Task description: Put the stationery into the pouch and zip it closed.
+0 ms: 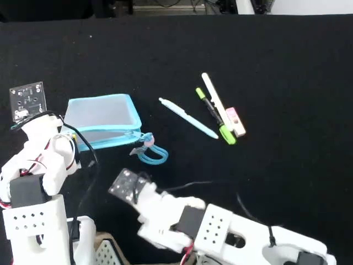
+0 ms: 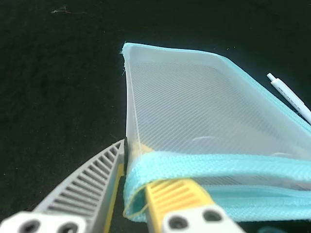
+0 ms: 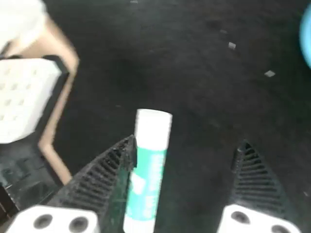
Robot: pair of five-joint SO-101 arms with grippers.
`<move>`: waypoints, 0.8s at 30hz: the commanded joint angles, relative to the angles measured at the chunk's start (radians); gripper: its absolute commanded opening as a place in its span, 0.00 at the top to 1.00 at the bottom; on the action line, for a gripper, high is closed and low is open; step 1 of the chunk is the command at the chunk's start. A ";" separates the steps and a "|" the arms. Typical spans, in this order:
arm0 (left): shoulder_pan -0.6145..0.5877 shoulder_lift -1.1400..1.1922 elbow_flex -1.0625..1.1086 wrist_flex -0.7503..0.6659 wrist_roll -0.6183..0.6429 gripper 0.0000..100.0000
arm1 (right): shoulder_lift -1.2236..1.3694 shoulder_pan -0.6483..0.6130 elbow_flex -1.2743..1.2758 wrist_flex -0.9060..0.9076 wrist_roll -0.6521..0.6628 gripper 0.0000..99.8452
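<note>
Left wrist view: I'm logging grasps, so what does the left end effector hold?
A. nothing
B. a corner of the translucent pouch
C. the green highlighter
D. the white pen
B: a corner of the translucent mesh pouch with turquoise trim sits pinched in the left end effector, between its grey and yellow fingers.

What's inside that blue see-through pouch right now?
The pouch is see-through mesh, and no stationery shows inside; the pens lie outside on the table. The corner pinched by the left gripper is visible.
</note>
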 commanded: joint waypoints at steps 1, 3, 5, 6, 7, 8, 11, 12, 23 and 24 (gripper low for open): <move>-0.010 -0.008 -0.030 -0.018 -0.008 0.97 | 0.024 -0.041 0.039 -0.097 -0.011 0.70; -0.010 -0.008 -0.030 -0.018 -0.008 0.97 | 0.030 -0.040 0.088 -0.160 -0.011 0.70; -0.010 -0.009 -0.030 -0.018 -0.008 0.97 | 0.033 -0.038 0.122 -0.216 -0.011 0.70; -0.010 -0.009 -0.028 -0.018 -0.008 0.97 | 0.033 -0.034 0.130 -0.232 -0.011 0.70; -0.010 -0.009 -0.028 -0.018 -0.008 0.97 | 0.031 -0.020 0.130 -0.235 -0.011 0.70; -0.010 -0.009 -0.028 -0.018 -0.008 0.97 | 0.030 -0.002 0.128 -0.236 -0.011 0.70; -0.010 -0.009 -0.027 -0.018 -0.008 0.97 | 0.036 0.077 0.116 -0.226 -0.006 0.70; -0.012 -0.009 -0.027 -0.018 -0.008 0.97 | 0.036 0.098 0.116 -0.213 -0.005 0.72; -0.012 -0.009 -0.030 -0.018 -0.008 0.97 | 0.036 0.129 0.027 -0.023 0.061 0.85; -0.012 -0.009 -0.030 -0.018 -0.008 0.97 | 0.036 0.130 0.030 -0.023 0.061 0.85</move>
